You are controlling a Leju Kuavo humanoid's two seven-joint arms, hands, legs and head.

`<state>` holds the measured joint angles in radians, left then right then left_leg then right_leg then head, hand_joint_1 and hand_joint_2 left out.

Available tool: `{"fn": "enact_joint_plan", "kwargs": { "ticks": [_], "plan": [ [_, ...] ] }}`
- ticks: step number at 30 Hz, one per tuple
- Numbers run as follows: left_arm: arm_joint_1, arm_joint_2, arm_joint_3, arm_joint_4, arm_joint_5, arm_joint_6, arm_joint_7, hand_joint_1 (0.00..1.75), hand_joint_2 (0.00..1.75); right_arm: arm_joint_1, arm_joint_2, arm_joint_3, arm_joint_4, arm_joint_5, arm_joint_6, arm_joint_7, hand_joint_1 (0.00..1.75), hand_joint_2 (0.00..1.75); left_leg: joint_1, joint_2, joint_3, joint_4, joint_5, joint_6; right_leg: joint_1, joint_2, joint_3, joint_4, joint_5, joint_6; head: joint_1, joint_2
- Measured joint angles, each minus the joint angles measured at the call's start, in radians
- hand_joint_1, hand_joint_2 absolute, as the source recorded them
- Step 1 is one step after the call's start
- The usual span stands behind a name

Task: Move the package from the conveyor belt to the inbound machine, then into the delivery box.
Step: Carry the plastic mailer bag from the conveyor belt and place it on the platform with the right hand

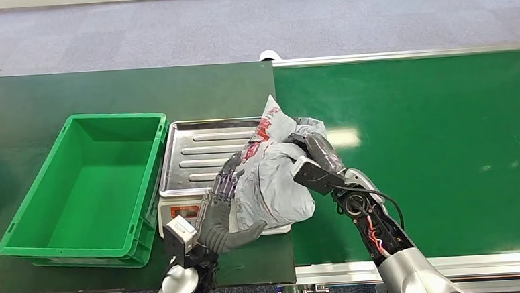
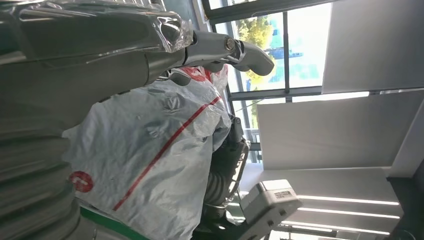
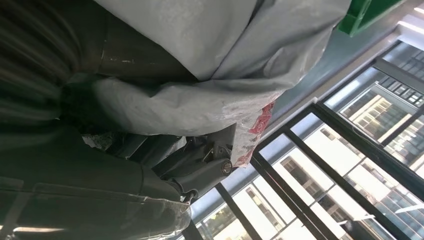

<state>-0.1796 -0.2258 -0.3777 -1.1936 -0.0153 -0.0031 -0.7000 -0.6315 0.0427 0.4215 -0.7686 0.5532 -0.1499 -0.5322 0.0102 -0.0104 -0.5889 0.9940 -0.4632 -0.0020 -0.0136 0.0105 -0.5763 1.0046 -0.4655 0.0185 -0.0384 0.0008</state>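
The right hand holds the package: left hand open beside it, right hand fingers pressed into its side. It's off the conveyor belt, over the inbound machine. Set-down pending; delivery box, beyond the left fingers, comes after.

package: thin grey plastic bag, soft and crinkly, a little shiny, with red print on it; held in the right hand.
left hand: dark grey, smooth and matt, with see-through shiny plastic wrap over its cover in the wrist view.
right hand: dark hard plastic, a bit glossy, bare red and black wires behind it.
tray: silver metal, shiny, with raised ribs, just beyond the left hand.
box: bright green hard plastic, smooth, further out past the left hand.
conveyor belt: green, smooth, slightly shiny, with silver metal edges, under the right hand.
tabletop: dark green, flat and matt.
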Motion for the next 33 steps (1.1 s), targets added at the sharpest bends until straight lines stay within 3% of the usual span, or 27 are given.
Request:
{"fn": "enact_joint_plan", "kwargs": {
  "ticks": [5,7,15,18,19,23,25,33],
  "plan": [
    [0.000,0.000,-0.001,0.000,-0.008,-0.001,0.000,0.00,1.75,-0.096,0.024,-0.006,0.195,0.061,0.075,0.088,1.75,1.75,0.000,0.001,0.001,0.000,0.000,0.000,0.000,0.000,0.000,0.000,0.000,0.000,0.000,0.000],
    [0.000,0.000,-0.001,0.000,-0.009,-0.007,0.000,0.00,1.75,-0.125,0.034,-0.006,0.243,0.077,0.109,0.081,1.75,1.75,0.000,0.002,0.001,0.000,0.000,0.000,0.000,0.001,0.000,0.000,0.000,0.000,0.000,0.000],
    [-0.008,-0.007,-0.002,0.003,-0.018,-0.031,0.000,0.00,1.75,-0.160,0.084,0.002,0.314,0.069,0.219,-0.124,1.75,1.75,0.000,0.004,0.002,0.000,0.000,0.000,0.000,0.002,0.000,0.000,0.000,0.000,0.000,0.000],
    [-0.021,-0.012,-0.001,0.010,-0.018,-0.033,0.000,0.00,1.75,-0.153,0.106,0.002,0.312,0.040,0.218,-0.157,1.75,1.75,0.000,0.003,0.002,0.000,0.000,0.000,0.000,0.002,0.000,0.000,0.000,0.000,0.000,0.000],
    [-0.026,-0.013,-0.001,0.013,-0.018,-0.033,0.000,0.00,1.75,-0.148,0.112,0.003,0.307,0.028,0.208,-0.159,1.68,1.75,0.000,0.003,0.002,0.000,0.000,0.000,0.000,0.002,0.000,0.000,0.000,0.000,0.000,0.000],
    [-0.044,-0.017,-0.001,0.026,-0.016,-0.032,0.000,0.00,1.75,-0.122,0.125,0.003,0.276,-0.022,0.129,-0.162,0.08,1.75,0.000,0.003,0.001,0.000,0.000,0.000,0.000,0.002,0.000,0.000,0.000,0.000,0.000,0.000],
    [-0.052,-0.018,-0.001,0.032,-0.012,-0.029,0.000,0.00,1.75,-0.111,0.127,0.001,0.263,-0.039,0.093,-0.162,0.00,1.75,0.000,0.003,0.001,0.000,0.000,0.000,0.000,0.002,0.000,0.000,0.000,0.000,0.000,0.000],
    [-0.065,-0.019,0.000,0.047,-0.004,-0.018,0.000,0.00,1.75,-0.074,0.126,-0.043,0.240,-0.130,0.065,-0.135,0.00,1.75,0.000,0.002,0.001,0.000,0.000,0.000,0.000,0.002,0.000,0.000,0.000,0.000,0.000,0.000]
  ]
}}
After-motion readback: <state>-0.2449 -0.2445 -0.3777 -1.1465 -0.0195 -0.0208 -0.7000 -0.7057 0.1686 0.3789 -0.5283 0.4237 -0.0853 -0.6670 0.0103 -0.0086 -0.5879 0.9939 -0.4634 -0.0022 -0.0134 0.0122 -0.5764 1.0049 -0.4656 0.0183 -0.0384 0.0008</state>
